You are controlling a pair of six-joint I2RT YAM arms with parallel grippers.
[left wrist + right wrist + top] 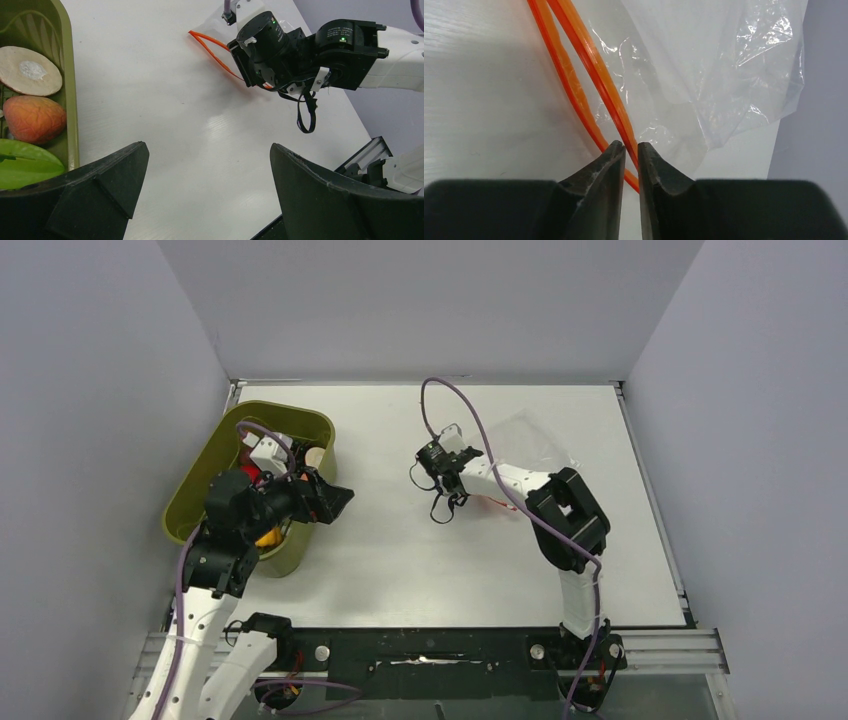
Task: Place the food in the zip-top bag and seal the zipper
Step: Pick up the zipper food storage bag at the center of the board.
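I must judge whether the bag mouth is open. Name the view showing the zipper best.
Right wrist: the zipper fills the frame, its two orange tracks apart, one passing into the right tool. Left wrist shows an open loop, partly hidden by that tool. Top external shows only an orange sliver beside the right arm.

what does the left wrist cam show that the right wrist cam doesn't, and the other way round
Only the left wrist view: the olive tub holding a beige slice, a reddish fruit and a green piece; the left hand, wide open; the right arm from outside. Only the right wrist view shows up close the zip-top bag with its crinkled clear film, and the zipper with its two strips apart, one pinched by the right hand. Both: the orange zipper and the white table.
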